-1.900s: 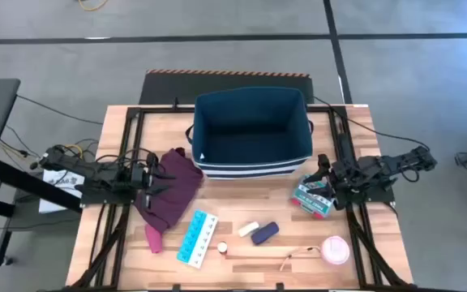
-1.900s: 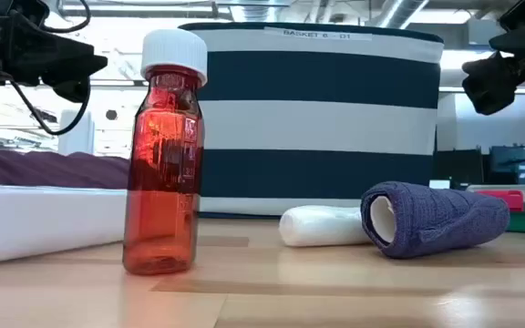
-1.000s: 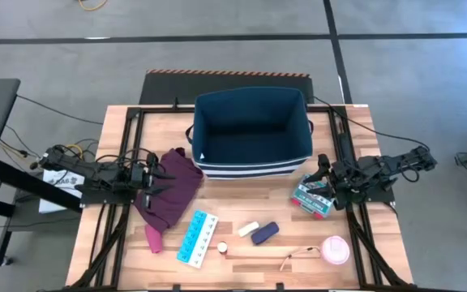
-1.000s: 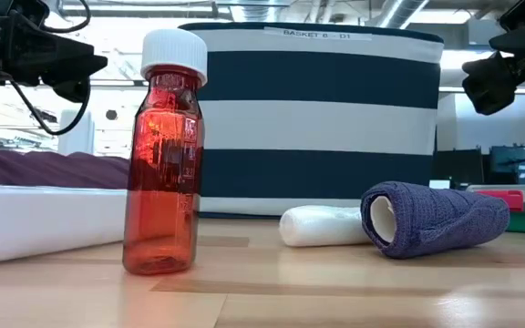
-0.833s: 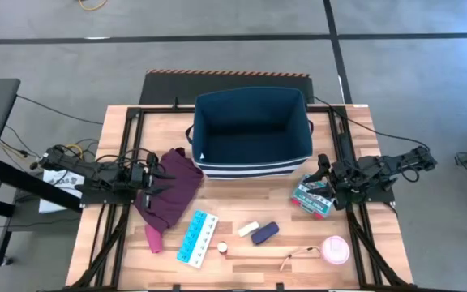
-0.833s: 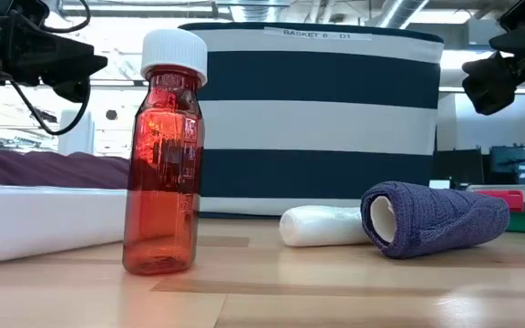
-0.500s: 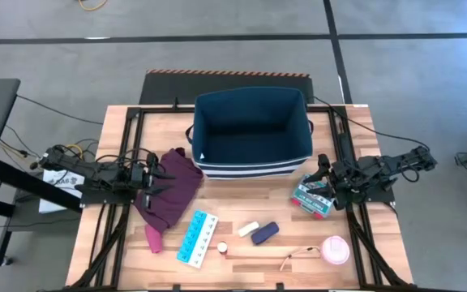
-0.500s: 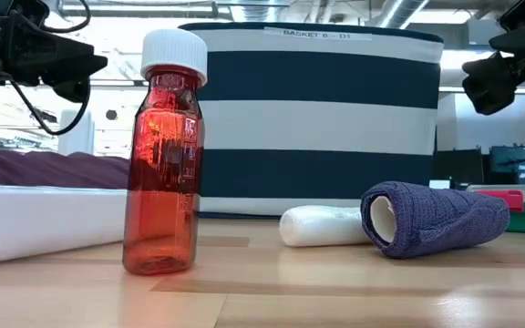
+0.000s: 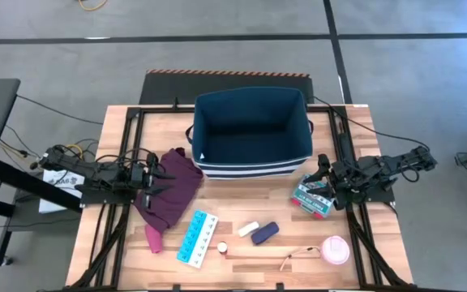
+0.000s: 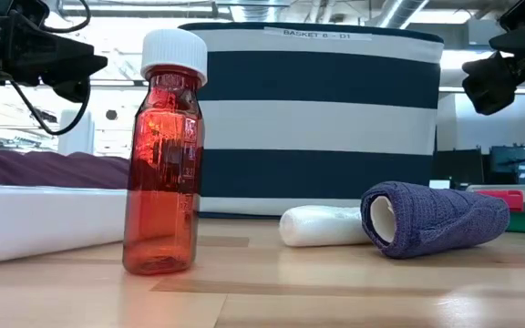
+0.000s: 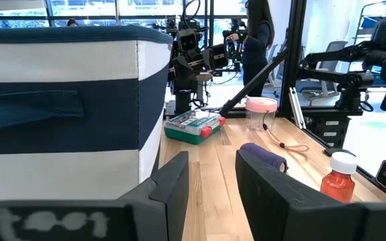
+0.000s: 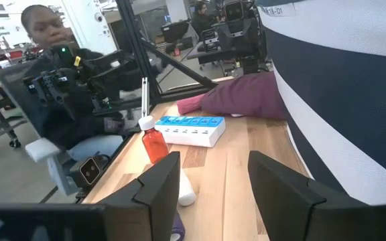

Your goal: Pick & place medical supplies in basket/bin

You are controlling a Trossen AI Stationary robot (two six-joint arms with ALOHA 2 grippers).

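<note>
The dark-blue striped bin stands at the table's far middle. In front of it lie a light-blue pill organizer, a small red bottle, a white piece, a dark-blue roll and a clear jar with a pink lid and a tan cord. A teal-white-red box lies right of the bin. My left gripper hangs open and level above the maroon cloth. My right gripper hangs open beside the box's far end. Neither has anything between its fingers.
A black frame runs along the table's left, right and far sides. In the low view the red bottle stands upright close to the near edge. A seated person shows beyond the table's near side.
</note>
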